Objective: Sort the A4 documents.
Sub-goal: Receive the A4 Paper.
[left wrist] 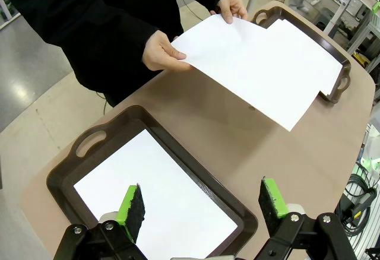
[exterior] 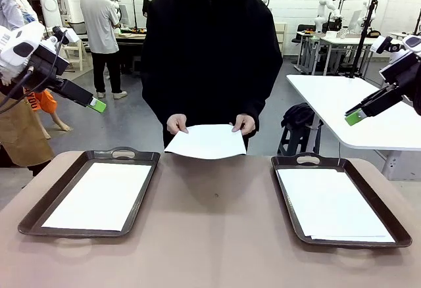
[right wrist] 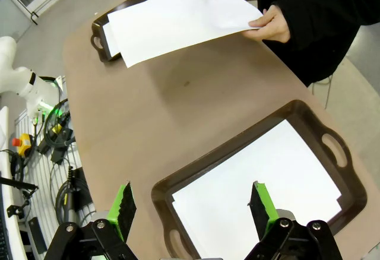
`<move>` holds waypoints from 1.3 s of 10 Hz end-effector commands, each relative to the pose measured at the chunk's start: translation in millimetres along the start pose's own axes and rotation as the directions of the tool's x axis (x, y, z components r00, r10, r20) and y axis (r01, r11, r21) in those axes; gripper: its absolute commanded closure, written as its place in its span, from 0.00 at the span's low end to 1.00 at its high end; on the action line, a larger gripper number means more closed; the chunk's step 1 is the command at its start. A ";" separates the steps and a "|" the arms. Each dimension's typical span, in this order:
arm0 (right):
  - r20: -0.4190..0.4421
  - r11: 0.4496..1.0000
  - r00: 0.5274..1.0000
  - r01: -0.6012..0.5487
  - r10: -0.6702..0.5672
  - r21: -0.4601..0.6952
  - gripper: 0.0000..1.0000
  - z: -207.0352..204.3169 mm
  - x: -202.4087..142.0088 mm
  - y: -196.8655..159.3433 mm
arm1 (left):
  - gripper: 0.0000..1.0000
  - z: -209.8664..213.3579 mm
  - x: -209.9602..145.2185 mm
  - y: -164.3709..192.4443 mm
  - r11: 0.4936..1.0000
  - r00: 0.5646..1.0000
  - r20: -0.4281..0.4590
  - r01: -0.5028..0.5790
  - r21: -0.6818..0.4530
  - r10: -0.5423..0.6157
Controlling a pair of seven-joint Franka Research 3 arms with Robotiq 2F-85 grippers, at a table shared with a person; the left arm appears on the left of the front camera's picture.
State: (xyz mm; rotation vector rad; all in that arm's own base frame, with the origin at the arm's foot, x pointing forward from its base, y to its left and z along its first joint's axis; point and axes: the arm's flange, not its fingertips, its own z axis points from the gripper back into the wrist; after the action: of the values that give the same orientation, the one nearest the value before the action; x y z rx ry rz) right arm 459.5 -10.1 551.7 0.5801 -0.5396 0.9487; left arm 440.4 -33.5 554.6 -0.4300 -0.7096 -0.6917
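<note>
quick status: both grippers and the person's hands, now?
Left gripper: open, empty, above the left tray.
Right gripper: open, empty, above the right tray.
Person's hands: both holding one A4 sheet.

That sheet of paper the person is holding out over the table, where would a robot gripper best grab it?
Probably the free near edge of the held sheet, which faces the robot and floats above the table. The person's hands pinch the far corners, so open jaws could slide over the near edge from the robot's side, one finger above, one below. Paper is thin and floppy.
</note>
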 end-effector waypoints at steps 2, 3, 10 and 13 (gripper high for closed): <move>-0.001 1.000 1.000 -0.001 0.001 0.004 0.00 -0.4 0.3 0.8 | 0.00 0.2 -1.1 -0.1 1.000 1.000 -0.005 0.007 0.004 -0.007; -0.001 1.000 1.000 -0.001 0.001 0.004 0.00 -0.4 0.3 0.8 | 0.00 0.2 -1.1 -0.1 1.000 1.000 -0.005 0.007 0.004 -0.007; -0.001 1.000 1.000 -0.001 0.001 0.004 0.00 -0.4 0.3 0.8 | 0.00 0.2 -1.1 -0.1 1.000 1.000 -0.005 0.007 0.004 -0.007; -0.001 1.000 1.000 -0.001 0.001 0.004 0.00 -0.4 0.3 0.8 | 0.00 0.2 -1.1 -0.1 1.000 1.000 -0.005 0.007 0.004 -0.007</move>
State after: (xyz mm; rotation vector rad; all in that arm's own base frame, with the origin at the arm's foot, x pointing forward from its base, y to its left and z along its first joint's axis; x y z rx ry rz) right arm 459.5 -10.1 551.7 0.5802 -0.5396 0.9487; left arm 440.4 -33.5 554.6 -0.4300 -0.7096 -0.6917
